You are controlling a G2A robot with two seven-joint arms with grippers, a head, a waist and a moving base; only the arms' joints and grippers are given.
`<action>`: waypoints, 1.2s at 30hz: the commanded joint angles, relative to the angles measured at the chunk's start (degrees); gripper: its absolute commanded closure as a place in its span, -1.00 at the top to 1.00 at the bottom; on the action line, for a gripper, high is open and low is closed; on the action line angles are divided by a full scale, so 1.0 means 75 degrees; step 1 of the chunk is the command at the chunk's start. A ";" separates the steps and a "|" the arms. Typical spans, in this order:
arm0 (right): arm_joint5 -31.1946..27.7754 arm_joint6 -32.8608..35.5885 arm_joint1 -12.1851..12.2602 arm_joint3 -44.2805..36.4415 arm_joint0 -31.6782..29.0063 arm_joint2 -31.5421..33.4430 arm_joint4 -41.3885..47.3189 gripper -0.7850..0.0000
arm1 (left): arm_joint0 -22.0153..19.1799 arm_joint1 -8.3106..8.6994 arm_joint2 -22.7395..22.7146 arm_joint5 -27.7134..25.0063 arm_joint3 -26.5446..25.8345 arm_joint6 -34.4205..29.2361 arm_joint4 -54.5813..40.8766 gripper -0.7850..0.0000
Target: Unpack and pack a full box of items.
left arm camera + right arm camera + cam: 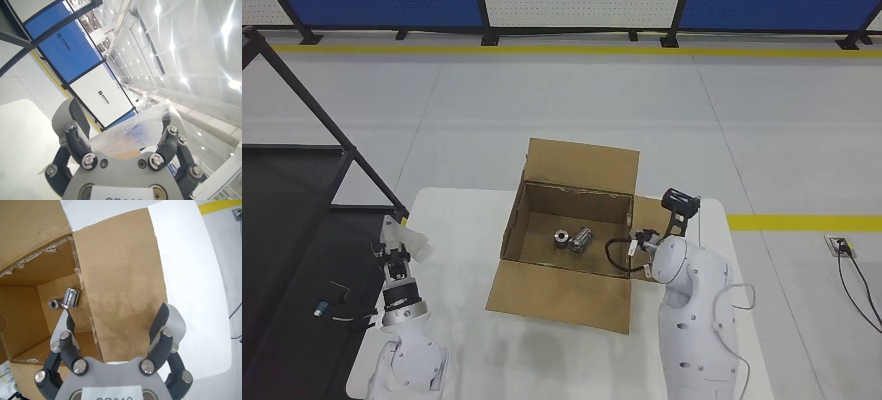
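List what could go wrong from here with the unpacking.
1. The clear bag hangs loosely across the open left pincer near the table edge; it may slip to the floor.
2. The open right pincer sits over the box flap; reaching down could snag it.
3. The two metal parts lie close together; grabbing one may roll the other.

Clear plastic bag [136, 130] at left claw [120, 113]: lower part hidden behind the claw's body; contents not discernible; not gripped, as the claw is open. Cardboard box [121, 285]: cut off by the right wrist view's edges. Two metal parts [562, 238] on its floor: a smaller one with a centre hole and a larger slotted cylinder. Tabletop [457, 250]: near edge cut off in the top view.
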 commanded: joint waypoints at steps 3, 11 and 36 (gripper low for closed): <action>-0.0234 -0.0296 0.0103 0.0468 0.0050 0.0488 0.0496 1.00 | 0.0009 -0.0010 0.0048 0.0051 -0.0015 0.0052 0.0065 1.00; -0.0783 -0.0695 0.0271 0.0964 0.0142 0.0891 0.1143 1.00 | 0.0057 -0.0027 0.0101 0.0143 -0.0076 0.0155 0.0140 1.00; -0.0453 0.0428 0.0257 0.0892 0.0736 -0.2152 -0.2050 1.00 | 0.0138 -0.0032 -0.0009 0.0069 -0.0102 0.0143 0.0086 1.00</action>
